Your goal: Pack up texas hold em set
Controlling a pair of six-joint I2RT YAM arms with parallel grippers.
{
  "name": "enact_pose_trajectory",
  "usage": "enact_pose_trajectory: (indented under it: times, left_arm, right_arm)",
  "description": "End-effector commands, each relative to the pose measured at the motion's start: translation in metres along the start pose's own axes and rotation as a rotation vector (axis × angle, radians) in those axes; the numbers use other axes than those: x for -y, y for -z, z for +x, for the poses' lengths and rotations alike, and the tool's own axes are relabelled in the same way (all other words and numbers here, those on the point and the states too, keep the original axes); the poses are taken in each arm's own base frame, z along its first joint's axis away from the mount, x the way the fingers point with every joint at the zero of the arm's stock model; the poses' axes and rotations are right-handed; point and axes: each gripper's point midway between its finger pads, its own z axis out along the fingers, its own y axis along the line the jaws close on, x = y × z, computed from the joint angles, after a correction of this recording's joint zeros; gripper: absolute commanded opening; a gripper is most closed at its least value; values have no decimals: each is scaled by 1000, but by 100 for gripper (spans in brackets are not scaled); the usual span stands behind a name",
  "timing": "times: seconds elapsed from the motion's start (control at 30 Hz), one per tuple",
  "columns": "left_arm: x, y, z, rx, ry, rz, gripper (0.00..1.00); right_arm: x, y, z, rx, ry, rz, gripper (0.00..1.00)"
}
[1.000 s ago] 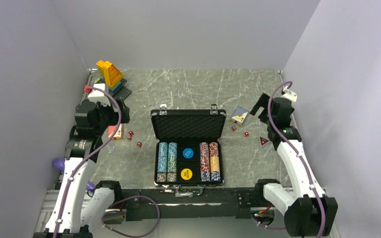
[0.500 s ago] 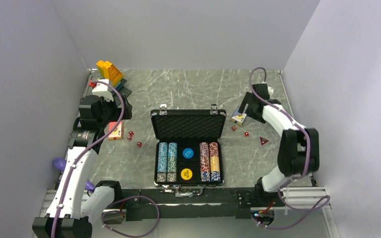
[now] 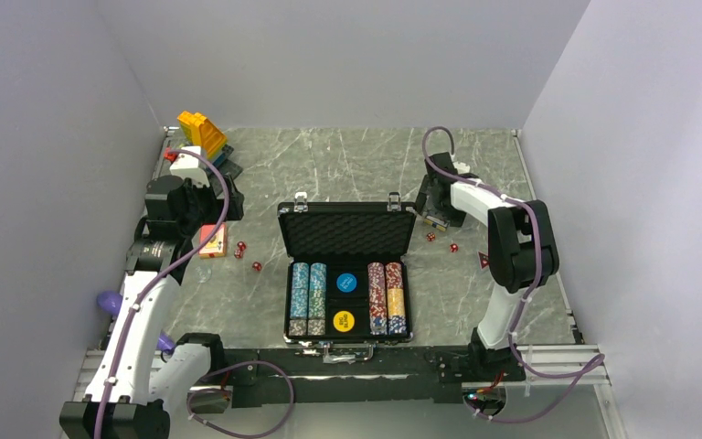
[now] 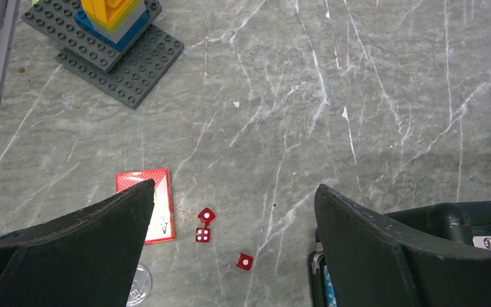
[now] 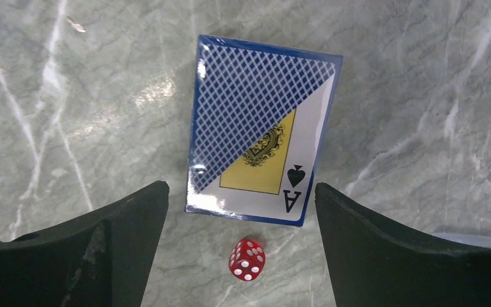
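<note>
So in the last second the right gripper (image 5: 240, 195) had swung in from the right edge. It hung spread wide over the blue card deck (image 5: 262, 128), with one red die (image 5: 247, 259) just near of it. The left gripper (image 4: 233, 192) was spread too, above the red deck (image 4: 165, 220) and three more dice (image 4: 202, 235). The case (image 3: 347, 233) lay open mid-surface (image 3: 356, 165), foam lid up, chip rows (image 3: 308, 297) inside.

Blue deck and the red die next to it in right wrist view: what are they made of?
Blue deck: looks like a printed card box in glossy clear wrap, going by the glare patches on its face and corner. Red die: probably translucent hard plastic, since its red looks see-through; white pips.
</note>
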Motion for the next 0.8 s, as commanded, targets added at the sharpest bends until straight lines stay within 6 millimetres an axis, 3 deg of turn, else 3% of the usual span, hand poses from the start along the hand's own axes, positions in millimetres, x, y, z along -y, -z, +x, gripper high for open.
enact_pose_trajectory:
  times: [0.0,0.63,0.77]
  left_arm:
    - [4,1,-6,24,1,23,99]
    - [5,0,-5,18,6,24,99]
    - [7,1,-6,19,9,35,99]
  right_arm:
    - [9,1,-5,22,-23,80,88]
    - [10,-17,15,-19,-12,74,76]
    - [10,-21,18,-17,-7,66,56]
